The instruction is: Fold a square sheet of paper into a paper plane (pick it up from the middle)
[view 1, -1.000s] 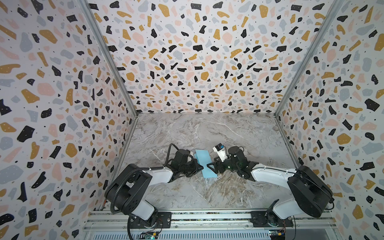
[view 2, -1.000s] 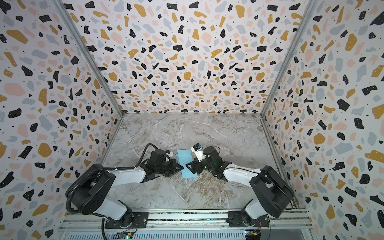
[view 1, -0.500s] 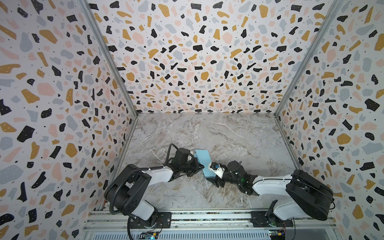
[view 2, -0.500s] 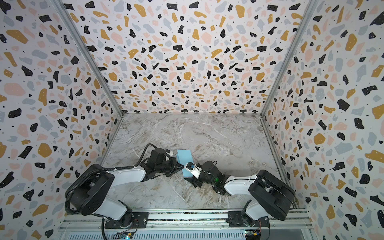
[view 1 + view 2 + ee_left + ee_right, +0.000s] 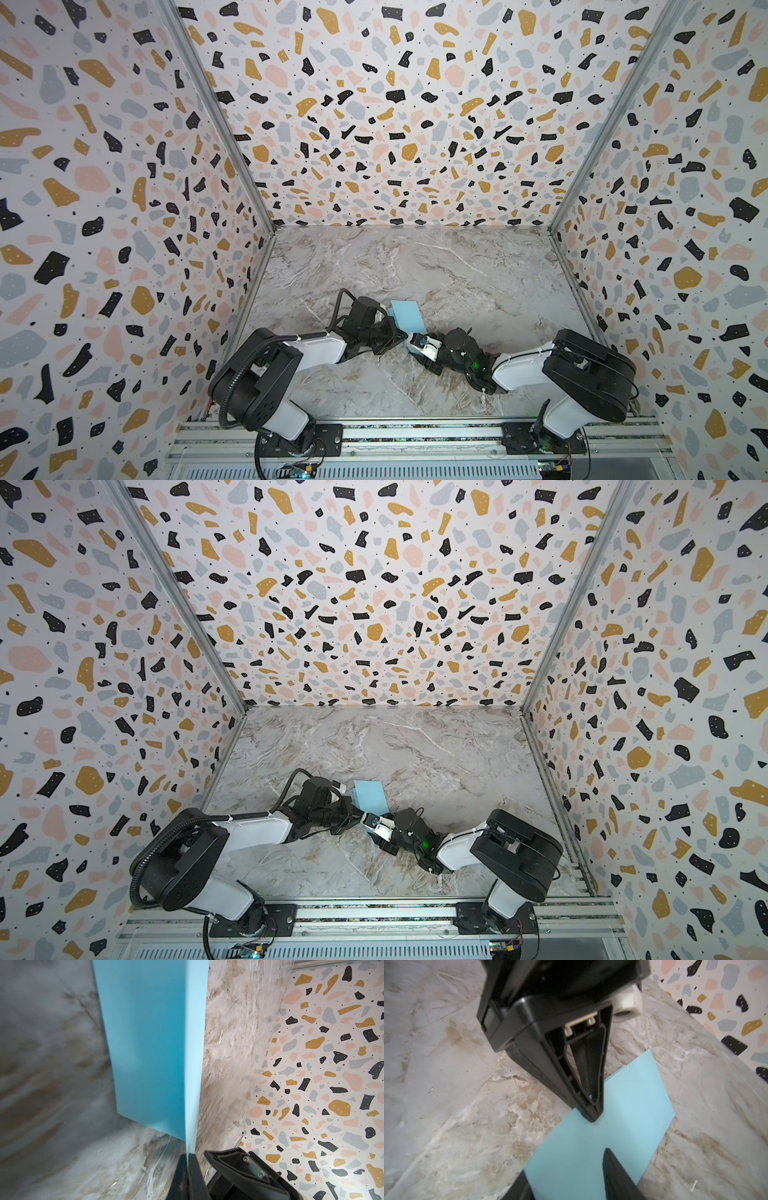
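1. Location: The paper (image 5: 405, 316) lies low on the table (image 5: 457, 270), near the front and between the two arms. In both top views it reads as a light blue rectangle (image 5: 370, 798).
2. Form: In the left wrist view two layers (image 5: 149, 1053) meet along one straight edge. The sheet therefore appears to be folded in half.
3. Handling (judgement): The paper is thin, very light and limp.
   - Any squeeze away from a fold line is likely to leave a permanent crease.
   - It is likely to slide easily on the smooth marble top.
   - An unsupported flap will droop.
4. Where to grip (judgement): Grip an edge or corner with the pad tips only. Keep the jaws in line with the sheet.
5. Left gripper (image 5: 188, 1155): Closed on the paper, with one edge pinched between its jaws.
6. Right gripper (image 5: 564, 1167): The jaws stand apart and clamp nothing.
   - The paper (image 5: 623, 1115) runs in between its two fingertips.
   - The left gripper tip (image 5: 591, 1118) is just beyond them, on the same sheet.
   - Finger contact with the paper cannot be told.
7. Relation: In both top views the two grippers sit close together at the paper's near end.
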### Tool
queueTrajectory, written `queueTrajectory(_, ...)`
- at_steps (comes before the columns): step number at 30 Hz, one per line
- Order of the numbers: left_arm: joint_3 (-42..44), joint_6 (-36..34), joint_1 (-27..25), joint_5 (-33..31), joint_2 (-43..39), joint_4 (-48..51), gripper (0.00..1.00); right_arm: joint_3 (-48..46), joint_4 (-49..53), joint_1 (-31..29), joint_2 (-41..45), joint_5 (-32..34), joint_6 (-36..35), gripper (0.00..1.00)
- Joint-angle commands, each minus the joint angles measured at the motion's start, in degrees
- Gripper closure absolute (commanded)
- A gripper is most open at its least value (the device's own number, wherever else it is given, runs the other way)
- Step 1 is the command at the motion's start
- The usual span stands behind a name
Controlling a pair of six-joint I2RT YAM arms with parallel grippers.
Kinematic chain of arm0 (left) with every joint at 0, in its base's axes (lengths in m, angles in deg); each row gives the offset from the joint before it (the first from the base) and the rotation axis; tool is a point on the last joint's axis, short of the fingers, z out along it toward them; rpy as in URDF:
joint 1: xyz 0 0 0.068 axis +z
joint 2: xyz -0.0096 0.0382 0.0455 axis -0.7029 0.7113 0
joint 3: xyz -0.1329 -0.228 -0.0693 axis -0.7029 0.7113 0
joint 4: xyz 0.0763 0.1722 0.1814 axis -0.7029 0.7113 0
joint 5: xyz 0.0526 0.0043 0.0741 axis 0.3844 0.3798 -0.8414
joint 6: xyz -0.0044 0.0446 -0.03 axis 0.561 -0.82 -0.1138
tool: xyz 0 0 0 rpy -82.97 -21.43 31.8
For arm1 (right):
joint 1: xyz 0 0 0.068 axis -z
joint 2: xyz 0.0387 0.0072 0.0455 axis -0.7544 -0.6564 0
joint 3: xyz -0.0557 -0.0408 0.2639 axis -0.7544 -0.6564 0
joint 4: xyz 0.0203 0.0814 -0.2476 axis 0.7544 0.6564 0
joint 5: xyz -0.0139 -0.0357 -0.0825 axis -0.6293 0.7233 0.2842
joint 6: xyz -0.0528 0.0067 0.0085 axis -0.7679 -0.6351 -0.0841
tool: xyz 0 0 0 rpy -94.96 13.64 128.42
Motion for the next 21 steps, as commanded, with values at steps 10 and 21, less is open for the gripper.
queueTrajectory(10, -3.5, -5.6, 1.5, -4.3, -5.0, 10.1, 0.67, 0.2, 0.2, -0.9, 1.2, -5.4, 1.5, 0.96)
queueTrajectory(21, -12.0, -23.2, 5.8, -10.4, -5.7, 23.6, 0.56, 1.1, 2.0, -0.9, 0.2, -14.9, 10.9, 0.98)
